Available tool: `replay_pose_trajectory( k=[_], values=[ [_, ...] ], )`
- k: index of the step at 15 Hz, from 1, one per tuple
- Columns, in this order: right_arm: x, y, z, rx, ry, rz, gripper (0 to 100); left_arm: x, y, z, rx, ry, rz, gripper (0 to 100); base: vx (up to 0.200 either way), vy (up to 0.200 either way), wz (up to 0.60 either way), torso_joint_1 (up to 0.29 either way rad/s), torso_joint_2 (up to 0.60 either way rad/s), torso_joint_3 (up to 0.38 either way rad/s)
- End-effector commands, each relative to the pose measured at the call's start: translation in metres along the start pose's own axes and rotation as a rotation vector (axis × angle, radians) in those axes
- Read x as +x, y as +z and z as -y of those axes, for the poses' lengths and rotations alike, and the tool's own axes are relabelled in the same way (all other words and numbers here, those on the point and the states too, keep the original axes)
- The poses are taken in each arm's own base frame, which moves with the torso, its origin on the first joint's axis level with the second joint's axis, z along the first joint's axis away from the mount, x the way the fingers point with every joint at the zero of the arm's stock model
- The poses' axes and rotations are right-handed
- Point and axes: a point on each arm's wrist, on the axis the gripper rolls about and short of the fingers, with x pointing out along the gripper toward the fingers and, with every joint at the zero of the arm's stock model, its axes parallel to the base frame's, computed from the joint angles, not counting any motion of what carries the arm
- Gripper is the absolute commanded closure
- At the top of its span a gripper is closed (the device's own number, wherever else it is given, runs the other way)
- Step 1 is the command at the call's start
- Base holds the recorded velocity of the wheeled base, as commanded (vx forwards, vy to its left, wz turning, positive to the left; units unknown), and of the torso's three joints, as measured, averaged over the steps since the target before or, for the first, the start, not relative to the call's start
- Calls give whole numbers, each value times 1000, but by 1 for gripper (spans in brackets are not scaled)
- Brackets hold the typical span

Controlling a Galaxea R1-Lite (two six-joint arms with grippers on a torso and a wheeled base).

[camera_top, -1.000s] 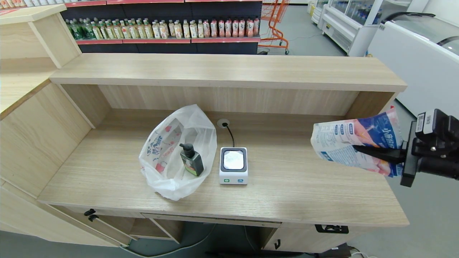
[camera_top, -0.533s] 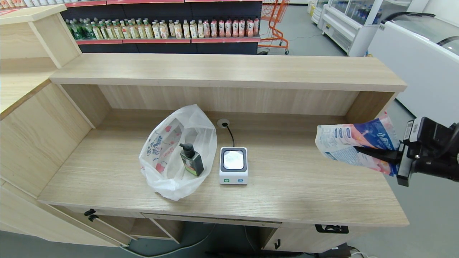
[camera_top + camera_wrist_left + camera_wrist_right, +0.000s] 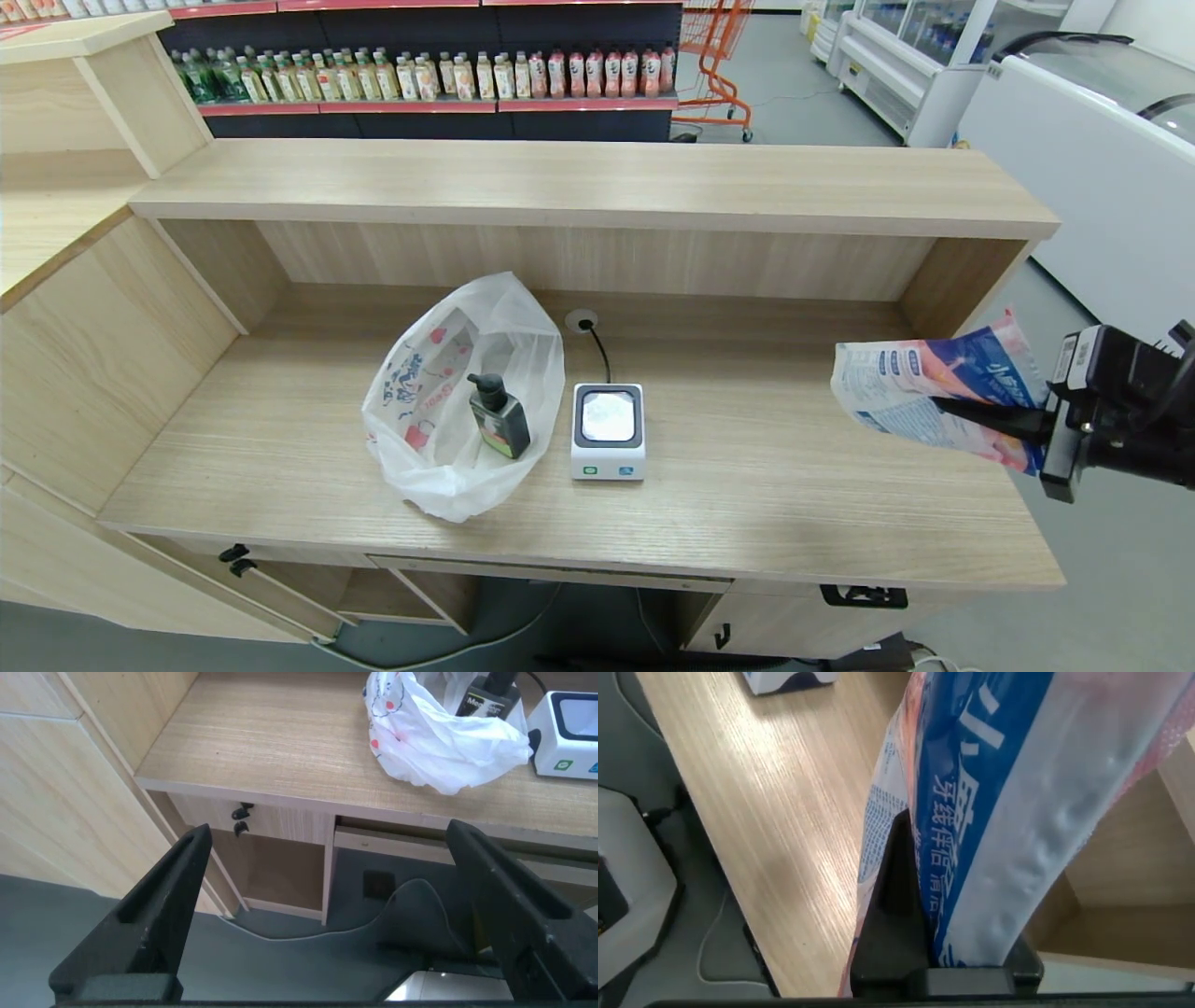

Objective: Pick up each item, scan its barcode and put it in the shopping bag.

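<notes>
Your packet (image 3: pixel 896 373), a blue, white and pink pouch, hangs tilted in the air over the right end of the counter (image 3: pixel 747 485), printed face up. The right gripper (image 3: pixel 962 411) pinches it from the right, with one black finger (image 3: pixel 896 887) pressed flat against the packet's face. Well apart to the left, the scanner (image 3: pixel 608 429) sits mid-counter with its window facing up. Just beside the scanner's left side, the shopping bag (image 3: pixel 411 448) lies open with a dark pump bottle (image 3: pixel 499 418) upright in its mouth. Your left gripper (image 3: pixel 329 835) hangs above and in front of the counter's front edge, its fingers spread wide.
</notes>
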Motion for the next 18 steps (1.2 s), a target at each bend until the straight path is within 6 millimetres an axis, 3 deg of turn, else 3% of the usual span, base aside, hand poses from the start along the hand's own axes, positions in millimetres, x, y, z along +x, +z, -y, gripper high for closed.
replay_pose_trajectory(
  k=[1,10,14,18],
  values=[
    [-3,-3,-10,17,22,-5,100,0,0,0,0,1,0,0,0,0,0,0,0,0],
    [-3,-4,-18,74,65,30,100,0,0,0,1,1,0,0,0,200,0,4,2,3],
    [0,-6,-20,109,90,43,100,0,0,0,0,-1,0,0,0,0,0,0,0,0],
    [5,-4,-24,170,157,113,100,0,0,0,4,-1,0,0,200,0,0,-7,-2,8]
  ],
)
